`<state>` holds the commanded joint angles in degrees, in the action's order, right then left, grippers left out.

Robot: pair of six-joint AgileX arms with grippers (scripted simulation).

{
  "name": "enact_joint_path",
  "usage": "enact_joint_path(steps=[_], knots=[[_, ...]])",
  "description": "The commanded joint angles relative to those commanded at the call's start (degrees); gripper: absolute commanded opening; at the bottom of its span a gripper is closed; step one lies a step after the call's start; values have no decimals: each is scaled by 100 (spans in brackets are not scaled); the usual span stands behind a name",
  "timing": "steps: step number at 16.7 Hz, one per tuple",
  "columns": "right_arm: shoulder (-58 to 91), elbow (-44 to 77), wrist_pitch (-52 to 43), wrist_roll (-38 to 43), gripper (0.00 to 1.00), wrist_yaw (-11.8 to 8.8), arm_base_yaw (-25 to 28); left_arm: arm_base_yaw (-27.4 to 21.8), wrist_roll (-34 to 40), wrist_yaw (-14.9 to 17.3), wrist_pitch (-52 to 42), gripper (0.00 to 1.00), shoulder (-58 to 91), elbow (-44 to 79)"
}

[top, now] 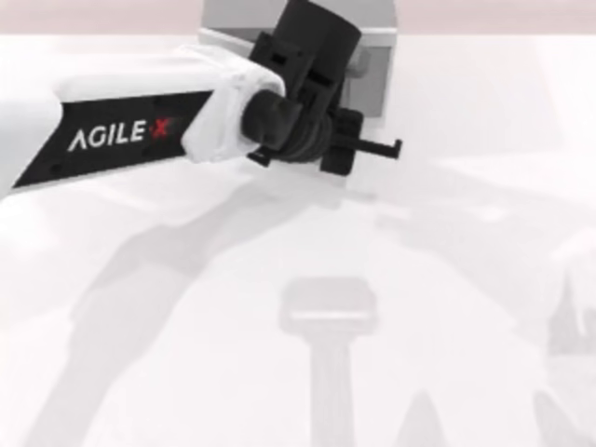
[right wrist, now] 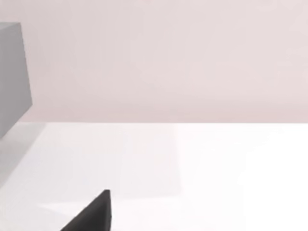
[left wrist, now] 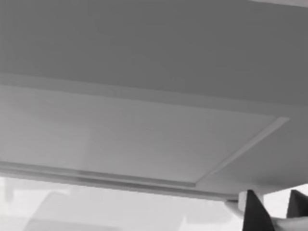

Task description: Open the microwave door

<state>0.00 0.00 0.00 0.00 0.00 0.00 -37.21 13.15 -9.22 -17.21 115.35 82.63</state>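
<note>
Microwave (top: 377, 56): a grey box at the far edge of the table, near the middle of the top view; the left arm hides most of it there.
Microwave door (left wrist: 134, 139): fills the left wrist view at very close range as a flat grey panel with a large inset window and a lighter frame. From above I cannot see whether it is flush with the body or swung out.
Door handle (left wrist: 236, 208): only a short pale rounded bar shows, at the edge of the door just beside the dark fingertips.
Left gripper (top: 372, 147): reaches in from the left side of the table and sits right in front of the microwave's face, at the handle side.
Left jaws: two dark fingertips (left wrist: 255, 214) show in the left wrist view with a gap between them, one on either side of the pale bar; whether they actually pinch it I cannot tell.
Right gripper (right wrist: 91, 216): parked away from the microwave, only one dark fingertip in its own wrist view, so its opening cannot be told.
Done so far: the approach to the handle looks complete.
Left to do: by my judgement, securing the handle if not already gripped, then pulling the door out around its hinge.
</note>
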Motion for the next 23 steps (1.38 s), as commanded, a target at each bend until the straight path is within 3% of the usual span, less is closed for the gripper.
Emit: enact_joint_path(steps=[5, 14, 23], knots=[[0, 0, 0, 0, 100, 0, 0, 0, 0, 0, 0, 0, 0, 0], [0, 0, 0, 0, 100, 0, 0, 100, -367, 308, 168, 0, -242, -352], [0, 0, 0, 0, 100, 0, 0, 105, -380, 317, 170, 0, -246, -367]])
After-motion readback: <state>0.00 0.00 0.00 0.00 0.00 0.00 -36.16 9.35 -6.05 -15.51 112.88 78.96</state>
